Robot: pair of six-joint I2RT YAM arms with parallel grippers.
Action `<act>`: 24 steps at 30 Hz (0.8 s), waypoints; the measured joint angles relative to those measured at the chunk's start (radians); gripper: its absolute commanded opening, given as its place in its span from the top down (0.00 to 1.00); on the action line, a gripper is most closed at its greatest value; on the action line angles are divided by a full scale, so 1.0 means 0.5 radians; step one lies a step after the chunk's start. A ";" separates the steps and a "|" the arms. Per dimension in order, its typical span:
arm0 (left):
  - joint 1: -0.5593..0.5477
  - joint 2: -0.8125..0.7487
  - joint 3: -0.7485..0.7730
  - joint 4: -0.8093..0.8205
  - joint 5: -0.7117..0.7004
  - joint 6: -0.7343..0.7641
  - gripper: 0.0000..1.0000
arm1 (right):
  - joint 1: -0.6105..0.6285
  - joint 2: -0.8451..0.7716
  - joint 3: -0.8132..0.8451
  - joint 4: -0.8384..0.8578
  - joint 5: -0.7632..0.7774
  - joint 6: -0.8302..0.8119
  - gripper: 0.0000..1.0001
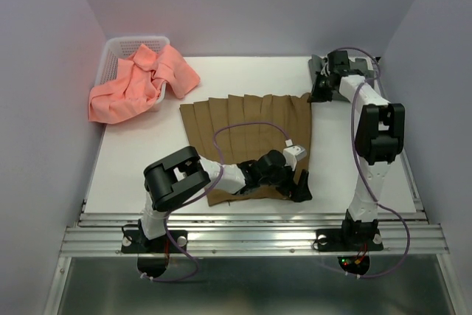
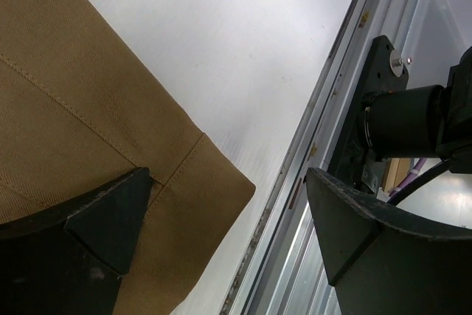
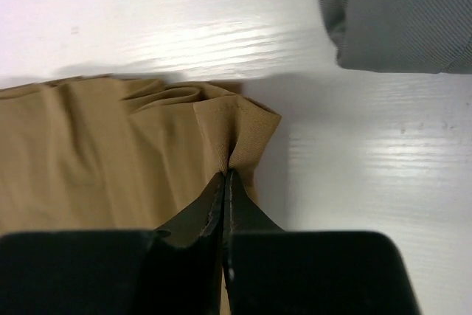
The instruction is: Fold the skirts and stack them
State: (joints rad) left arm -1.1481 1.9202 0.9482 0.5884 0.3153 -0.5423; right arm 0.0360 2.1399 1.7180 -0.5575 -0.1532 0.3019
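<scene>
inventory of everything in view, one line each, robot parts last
tan-brown skirt: 1, tan-brown, pleated, spread flat mid-table
salmon-pink skirt: 1, salmon-pink, bunched, draped over the basket's rim, far left
grey skirt: 1, grey, far right of the table, just beyond the tan-brown skirt's far-right corner
basket: 1, white lattice, far-left corner
table: 1, white
left gripper: 1, black, open, at the tan-brown skirt's near-right corner
right gripper: 1, black, shut, pinching the tan-brown skirt's far-right corner
</scene>
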 measured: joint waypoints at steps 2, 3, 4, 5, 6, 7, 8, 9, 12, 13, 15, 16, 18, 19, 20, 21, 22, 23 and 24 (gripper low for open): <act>0.002 -0.001 -0.009 0.014 0.000 -0.014 0.01 | 0.002 -0.078 0.001 -0.008 -0.053 -0.011 0.99; 0.002 -0.002 -0.013 0.021 0.000 -0.021 0.01 | 0.006 -0.136 -0.006 -0.006 -0.076 -0.018 0.99; 0.002 -0.002 -0.014 0.024 0.001 -0.027 0.01 | 0.008 -0.183 -0.021 -0.001 -0.090 -0.022 0.99; 0.004 -0.002 -0.018 0.031 0.002 -0.032 0.01 | 0.009 -0.251 -0.054 0.013 -0.108 -0.024 0.99; 0.005 -0.002 -0.022 0.037 0.005 -0.034 0.01 | 0.009 -0.334 -0.098 0.027 -0.124 -0.026 0.99; 0.007 -0.002 -0.026 0.044 0.009 -0.036 0.01 | 0.007 -0.378 -0.121 0.033 -0.132 -0.028 0.99; 0.008 -0.002 -0.028 0.048 0.014 -0.037 0.01 | -0.002 -0.422 -0.140 0.037 -0.143 -0.029 0.96; 0.008 -0.002 -0.034 0.058 0.015 -0.038 0.01 | -0.008 -0.439 -0.146 0.042 -0.154 -0.029 0.93; 0.009 -0.003 -0.043 0.075 0.018 -0.043 0.01 | -0.087 -0.410 -0.156 0.060 -0.213 -0.024 0.73; 0.009 -0.007 -0.050 0.075 0.033 -0.052 0.01 | -0.108 -0.391 -0.157 0.079 -0.213 -0.024 0.61; 0.005 -0.021 -0.065 0.069 0.053 -0.066 0.01 | -0.156 -0.333 -0.157 0.130 -0.201 -0.051 0.52; 0.005 -0.027 -0.066 0.061 0.065 -0.073 0.01 | -0.182 -0.296 -0.157 0.146 -0.203 -0.065 0.42; 0.004 -0.028 -0.066 0.056 0.072 -0.079 0.01 | -0.222 -0.253 -0.159 0.141 -0.187 -0.092 0.39; 0.005 -0.028 -0.066 0.056 0.075 -0.083 0.01 | -0.230 -0.249 -0.160 0.140 -0.182 -0.105 0.39; 0.005 -0.028 -0.066 0.056 0.076 -0.087 0.01 | -0.231 -0.249 -0.164 0.138 -0.179 -0.119 0.38; 0.005 -0.028 -0.066 0.056 0.077 -0.087 0.01 | -0.230 -0.255 -0.165 0.138 -0.180 -0.129 0.37; 0.005 -0.028 -0.066 0.056 0.080 -0.088 0.01 | -0.226 -0.269 -0.172 0.144 -0.185 -0.140 0.36; 0.004 -0.028 -0.066 0.056 0.082 -0.091 0.01 | -0.223 -0.298 -0.197 0.149 -0.198 -0.148 0.31; 0.005 -0.028 -0.066 0.056 0.082 -0.093 0.01 | -0.211 -0.331 -0.225 0.143 -0.204 -0.156 0.30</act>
State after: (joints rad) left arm -1.1458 1.9060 0.9150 0.6163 0.3561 -0.5888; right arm -0.0692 1.9743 1.6054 -0.4862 -0.2554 0.2241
